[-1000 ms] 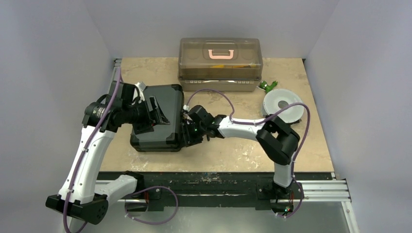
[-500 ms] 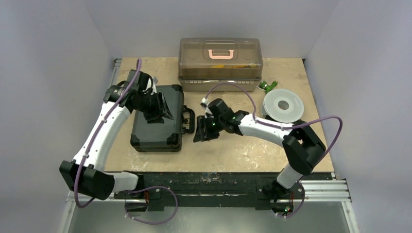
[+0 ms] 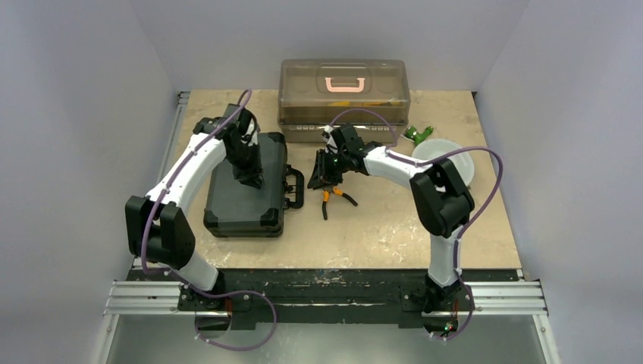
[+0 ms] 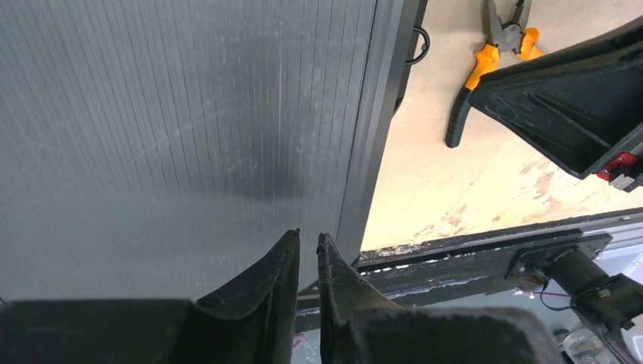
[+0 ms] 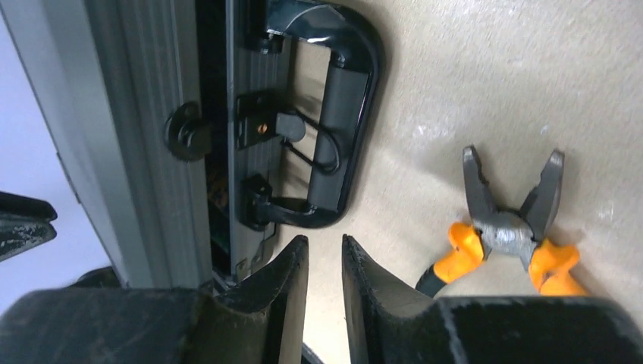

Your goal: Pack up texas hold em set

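Note:
The texas hold em set's black case (image 3: 243, 199) lies shut on the left of the table, its handle (image 3: 295, 188) pointing right. Chips, dice and cards are out of view. My left gripper (image 3: 252, 180) hovers over the ribbed lid (image 4: 189, 114), near its right rim. In the left wrist view this gripper (image 4: 307, 235) has its jaws almost together with nothing between them. My right gripper (image 3: 320, 182) hangs over the table just right of the handle (image 5: 345, 114). It (image 5: 324, 239) is narrowly open and empty. A dark seam and a latch (image 5: 261, 125) show on the case's side.
Orange-handled pliers (image 3: 334, 199) lie on the table right of the case handle, beneath my right gripper. A translucent brown box with a pink handle (image 3: 343, 91) stands at the back. A white spool (image 3: 455, 163) and a small green object (image 3: 417, 134) sit at the right.
My left gripper has swung farther back over the lid and narrowed its jaws. My right gripper has pulled away from the case's handle side toward the back, uncovering the pliers, and its jaws have narrowed.

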Controlling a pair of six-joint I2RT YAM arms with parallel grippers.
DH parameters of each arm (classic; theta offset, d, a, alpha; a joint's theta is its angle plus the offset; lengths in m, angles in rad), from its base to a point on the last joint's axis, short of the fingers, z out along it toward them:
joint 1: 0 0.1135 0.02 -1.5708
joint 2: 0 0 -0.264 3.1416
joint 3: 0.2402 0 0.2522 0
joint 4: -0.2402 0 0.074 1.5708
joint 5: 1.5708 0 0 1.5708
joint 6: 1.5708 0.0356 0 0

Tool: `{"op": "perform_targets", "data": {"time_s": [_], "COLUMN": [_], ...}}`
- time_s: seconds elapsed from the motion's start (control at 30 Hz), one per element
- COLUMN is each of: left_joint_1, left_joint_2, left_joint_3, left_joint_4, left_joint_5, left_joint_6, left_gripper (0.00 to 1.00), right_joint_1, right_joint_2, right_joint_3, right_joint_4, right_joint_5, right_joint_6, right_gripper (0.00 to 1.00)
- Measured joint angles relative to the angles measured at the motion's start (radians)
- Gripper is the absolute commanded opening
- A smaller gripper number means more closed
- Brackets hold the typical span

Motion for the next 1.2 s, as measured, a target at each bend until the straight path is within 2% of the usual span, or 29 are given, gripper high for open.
{"op": "perform_targets", "data": {"time_s": [0.13,0.27,0.53,0.97,1.2], "left_joint_1": [0.0,0.0,0.019,0.027,0.027], "left_joint_2": [0.023,0.036,0.05,0.067,0.068], "left_joint_3": [-0.014,-0.065,-0.136,-0.139,-0.139], "left_joint_4": [0.027,0.051,0.077,0.07,0.069], "left_joint_5": [0.0,0.009,0.075,0.142,0.145], "left_joint_6": [0.017,0.014,-0.034,-0.047,-0.045], "left_gripper": [0.1,0.0,0.0,0.0,0.0], "right_joint_1": [0.0,-0.001,-0.002,-0.002,-0.001], "right_joint_2": [0.069,0.128,0.209,0.269,0.265], "right_joint_3": [0.071,0.144,0.209,0.278,0.238], "right_joint_4": [-0.049,-0.084,-0.125,-0.127,-0.003], "right_joint_5": [0.001,0.002,0.011,-0.018,-0.114], "right_joint_6": [-0.017,-0.032,-0.058,-0.064,-0.011], "right_gripper": [0.22,0.23,0.23,0.23,0.23]}}
